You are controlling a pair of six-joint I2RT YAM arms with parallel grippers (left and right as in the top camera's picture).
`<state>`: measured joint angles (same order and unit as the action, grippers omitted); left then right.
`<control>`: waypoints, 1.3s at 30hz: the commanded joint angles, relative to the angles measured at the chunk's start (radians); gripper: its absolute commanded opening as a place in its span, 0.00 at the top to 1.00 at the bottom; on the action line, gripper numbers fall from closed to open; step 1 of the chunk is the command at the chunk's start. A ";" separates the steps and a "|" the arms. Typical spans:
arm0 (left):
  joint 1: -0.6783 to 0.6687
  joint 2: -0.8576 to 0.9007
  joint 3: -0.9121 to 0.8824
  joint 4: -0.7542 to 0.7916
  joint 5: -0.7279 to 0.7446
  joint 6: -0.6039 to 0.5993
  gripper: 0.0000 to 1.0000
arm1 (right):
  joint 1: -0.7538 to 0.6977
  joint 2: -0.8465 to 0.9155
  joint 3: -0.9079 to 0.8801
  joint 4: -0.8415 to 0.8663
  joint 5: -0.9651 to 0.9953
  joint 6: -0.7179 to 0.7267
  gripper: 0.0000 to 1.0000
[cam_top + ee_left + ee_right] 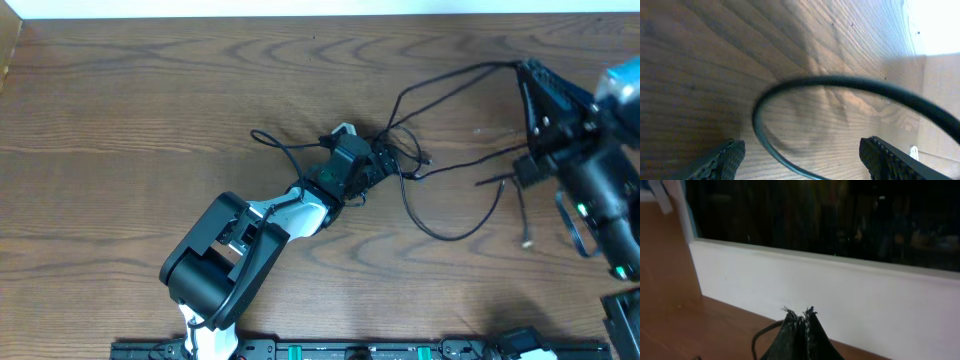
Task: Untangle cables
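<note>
The cables lie as a black tangle point(400, 160) in the middle of the wooden table, with loops trailing right to a small plug end point(527, 241). My left gripper point(378, 158) is down in the tangle. In the left wrist view it point(802, 165) stands open, and a black cable loop point(840, 81) on the wood curves between the two fingers point(725, 160) without touching them. One long cable point(450, 80) runs up to my right gripper point(524, 70) at the far right. In the right wrist view that gripper point(800, 315) is shut, with a thin black cable point(760, 335) coming out at its left side.
A white border point(300, 10) runs along the table's far edge, and a white wall point(840, 295) stands close in front of the right gripper. A black rail point(350, 350) lines the front edge. The left arm's body point(225, 260) covers the front left.
</note>
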<state>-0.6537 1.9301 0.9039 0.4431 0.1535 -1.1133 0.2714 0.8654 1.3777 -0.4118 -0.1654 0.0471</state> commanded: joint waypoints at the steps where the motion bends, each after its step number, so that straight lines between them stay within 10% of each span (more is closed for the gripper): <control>1: 0.003 0.029 -0.005 -0.044 -0.093 0.077 0.20 | -0.012 -0.079 0.016 0.029 0.080 0.019 0.99; 14: 0.248 0.028 -0.005 -0.475 -0.158 0.208 0.20 | -0.090 -0.106 0.016 0.058 0.527 -0.049 0.99; 25: 0.475 -0.014 -0.005 -0.566 0.185 0.481 0.22 | -0.177 -0.001 0.015 0.060 0.581 -0.043 0.99; 31: 0.476 -0.157 -0.005 -0.585 0.505 0.740 0.33 | -0.178 0.140 0.015 0.053 0.489 -0.040 0.97; 39: 0.460 -0.413 -0.005 -0.637 0.564 0.780 0.77 | -0.178 0.344 0.015 -0.025 0.472 0.096 0.85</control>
<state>-0.1978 1.6085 0.9051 -0.1898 0.6857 -0.3904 0.0990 1.1492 1.3712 -0.3954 0.2684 0.0490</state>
